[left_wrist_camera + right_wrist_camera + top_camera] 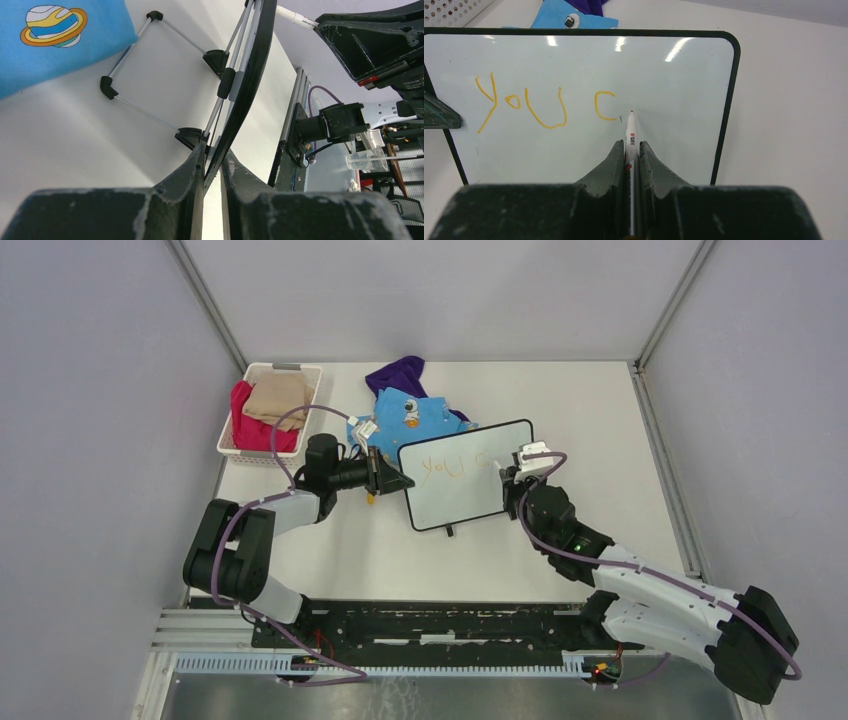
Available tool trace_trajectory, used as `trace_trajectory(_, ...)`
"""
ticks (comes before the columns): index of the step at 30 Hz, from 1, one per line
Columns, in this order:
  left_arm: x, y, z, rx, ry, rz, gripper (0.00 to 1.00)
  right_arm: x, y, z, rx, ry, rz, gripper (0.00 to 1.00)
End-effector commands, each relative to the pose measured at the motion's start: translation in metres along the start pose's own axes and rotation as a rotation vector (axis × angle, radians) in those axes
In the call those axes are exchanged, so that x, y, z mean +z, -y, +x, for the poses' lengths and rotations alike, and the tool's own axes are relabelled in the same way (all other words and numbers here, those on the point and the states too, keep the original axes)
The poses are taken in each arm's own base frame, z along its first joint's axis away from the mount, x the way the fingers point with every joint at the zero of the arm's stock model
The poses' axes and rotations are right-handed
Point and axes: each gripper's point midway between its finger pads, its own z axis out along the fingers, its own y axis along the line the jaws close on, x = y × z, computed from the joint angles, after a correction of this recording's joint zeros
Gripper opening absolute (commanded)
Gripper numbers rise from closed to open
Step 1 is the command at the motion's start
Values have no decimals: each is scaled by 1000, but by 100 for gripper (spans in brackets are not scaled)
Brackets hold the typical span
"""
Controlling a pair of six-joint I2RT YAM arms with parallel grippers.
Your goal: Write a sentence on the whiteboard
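Note:
The whiteboard (462,490), white with a thin black frame, stands tilted up mid-table. My left gripper (385,476) is shut on its left edge; the left wrist view shows the black frame (245,85) pinched between the fingers and the wire stand (150,80) behind it. My right gripper (631,146) is shut on a white marker (631,134) whose tip is at the board face (659,80), just right of the orange writing "you c" (544,105). In the top view the right gripper (515,478) sits at the board's right part.
A blue garment (410,415) with a cartoon print and a purple cloth (400,373) lie behind the board. A white basket (232,440) with red and tan clothes stands at the back left. Grey walls close in on both sides of the table.

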Motion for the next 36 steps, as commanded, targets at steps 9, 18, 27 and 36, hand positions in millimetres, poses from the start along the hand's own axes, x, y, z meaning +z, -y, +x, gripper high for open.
trace_trajectory(9,4,-1,3,17,-29,2,2,11,1,-26,42,68,29,0)
trace_trajectory(18,4,0,4,17,-32,5,2,14,-5,-28,44,74,6,0)
trace_trajectory(27,4,-1,5,15,-37,2,2,13,-11,-12,34,40,-41,0)
trace_trajectory(36,4,-2,5,18,-38,-4,2,5,-1,15,15,-12,-16,0)
